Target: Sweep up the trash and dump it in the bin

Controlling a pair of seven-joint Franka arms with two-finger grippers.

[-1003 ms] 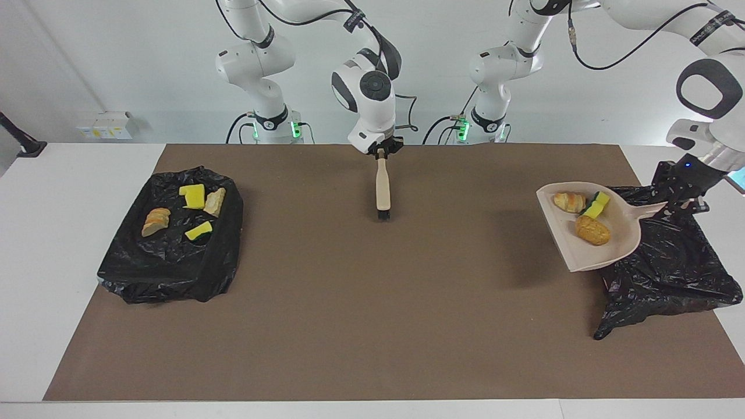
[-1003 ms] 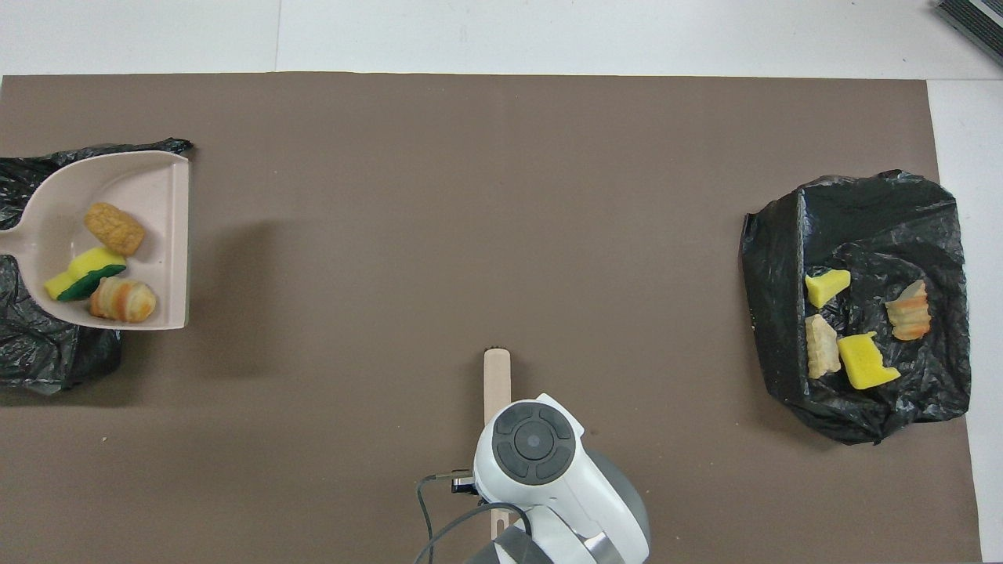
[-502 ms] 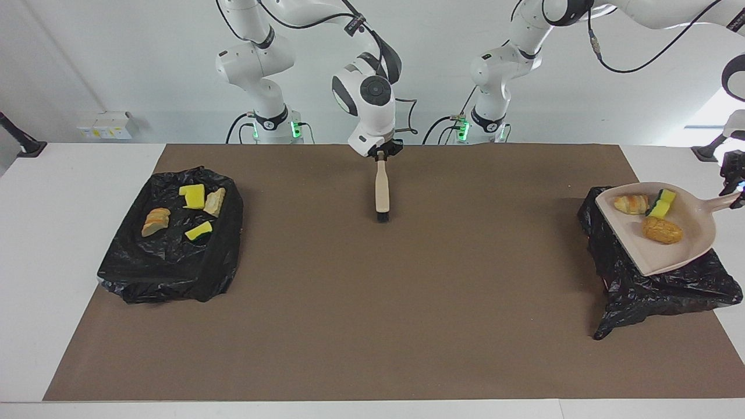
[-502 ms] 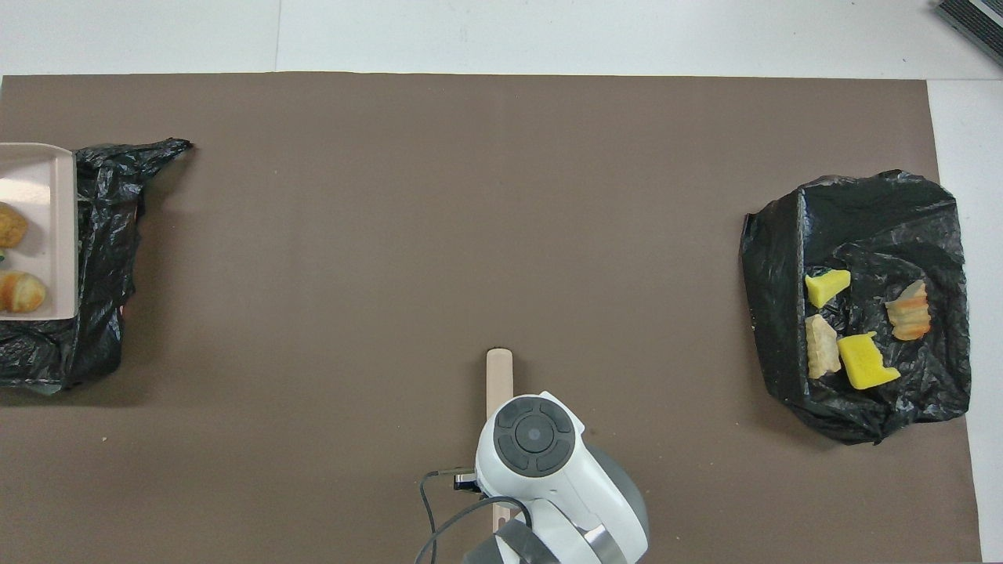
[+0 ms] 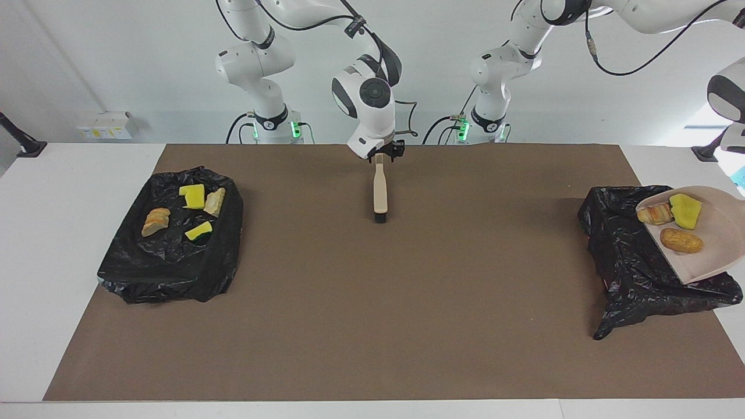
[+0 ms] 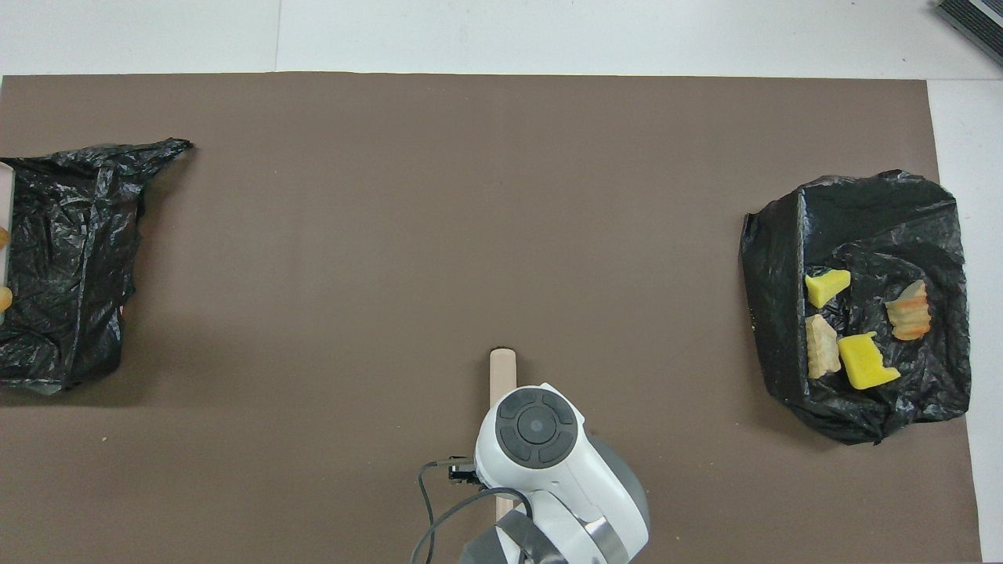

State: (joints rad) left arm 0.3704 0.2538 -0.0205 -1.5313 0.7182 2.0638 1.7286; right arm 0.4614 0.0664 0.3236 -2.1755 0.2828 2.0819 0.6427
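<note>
The beige dustpan hangs tilted over the black bin bag at the left arm's end of the table. It holds three trash pieces: a striped lump, a yellow sponge bit and an orange-tan lump. Its handle and my left gripper are out of view. Only a sliver of the pan shows in the overhead view, beside that bag. My right gripper is opening at the handle end of the beige brush, whose black bristles point down at mid-table. The brush tip sticks out from under the right wrist.
A second black bag lies at the right arm's end of the table. On it are several trash pieces: a yellow bit, a cream lump, a striped lump and a yellow-green bit. A brown mat covers the table.
The dustpan has moved with its trash toward the left arm's end, over the bag, and has tilted. The left gripper has left the frame. The right gripper and brush barely moved.
</note>
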